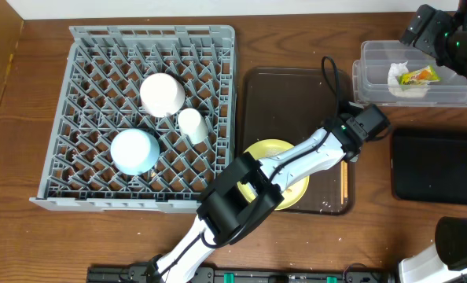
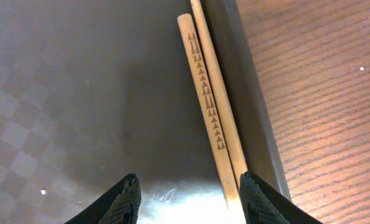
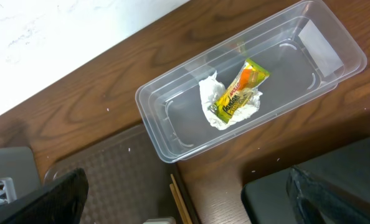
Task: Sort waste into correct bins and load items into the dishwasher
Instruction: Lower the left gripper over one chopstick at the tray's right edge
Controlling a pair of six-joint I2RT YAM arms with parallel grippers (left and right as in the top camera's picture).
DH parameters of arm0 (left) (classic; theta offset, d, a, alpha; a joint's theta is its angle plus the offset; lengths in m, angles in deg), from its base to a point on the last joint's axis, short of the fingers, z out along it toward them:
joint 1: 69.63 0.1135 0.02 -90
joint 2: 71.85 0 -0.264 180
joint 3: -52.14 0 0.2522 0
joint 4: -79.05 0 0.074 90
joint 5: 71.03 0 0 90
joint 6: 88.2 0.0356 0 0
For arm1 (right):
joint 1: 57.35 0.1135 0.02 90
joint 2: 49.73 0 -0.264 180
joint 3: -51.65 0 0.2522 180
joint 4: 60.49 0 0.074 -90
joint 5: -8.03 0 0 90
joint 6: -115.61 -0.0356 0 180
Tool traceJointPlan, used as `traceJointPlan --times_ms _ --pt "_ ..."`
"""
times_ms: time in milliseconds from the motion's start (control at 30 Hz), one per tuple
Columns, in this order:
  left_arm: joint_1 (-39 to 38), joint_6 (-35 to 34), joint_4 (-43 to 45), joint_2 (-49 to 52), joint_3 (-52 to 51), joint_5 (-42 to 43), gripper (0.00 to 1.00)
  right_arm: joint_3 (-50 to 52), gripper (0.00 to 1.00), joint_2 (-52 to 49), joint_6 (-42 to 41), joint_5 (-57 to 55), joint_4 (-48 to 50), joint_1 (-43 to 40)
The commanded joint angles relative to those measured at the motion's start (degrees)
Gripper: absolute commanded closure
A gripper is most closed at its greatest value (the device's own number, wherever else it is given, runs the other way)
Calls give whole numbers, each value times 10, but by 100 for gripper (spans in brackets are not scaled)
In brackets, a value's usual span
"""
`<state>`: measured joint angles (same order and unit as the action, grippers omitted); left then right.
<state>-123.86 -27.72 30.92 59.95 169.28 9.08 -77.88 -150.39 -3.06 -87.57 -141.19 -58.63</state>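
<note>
Flanking the chopsticks (image 2: 207, 106) on the tray (image 2: 79, 93), left jaws stand apart.

Left arm (image 1: 296, 161) white links, black joints, looping black cable; left end effector (image 2: 188, 196) black, textured fingers (image 2: 126, 202)

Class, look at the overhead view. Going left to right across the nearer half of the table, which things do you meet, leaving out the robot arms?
Dish rack → brown tray, holding the plate and then the chopsticks → black tray.
</note>
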Motion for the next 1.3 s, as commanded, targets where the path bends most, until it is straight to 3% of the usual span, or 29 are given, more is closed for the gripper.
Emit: traceJointPlan --times_ms 0,233,567,1267 --pt "5 12 0 1 13 -31 47 -3 1 0 0 -2 -1 -2" --pt "5 8 4 2 8 -31 47 -3 1 0 0 -2 -1 -2" --pt "5 -56 11 10 2 -30 46 -3 1 0 0 -2 -1 -2" --pt "4 -57 39 11 -40 -28 45 -3 1 0 0 -2 -1 -2"
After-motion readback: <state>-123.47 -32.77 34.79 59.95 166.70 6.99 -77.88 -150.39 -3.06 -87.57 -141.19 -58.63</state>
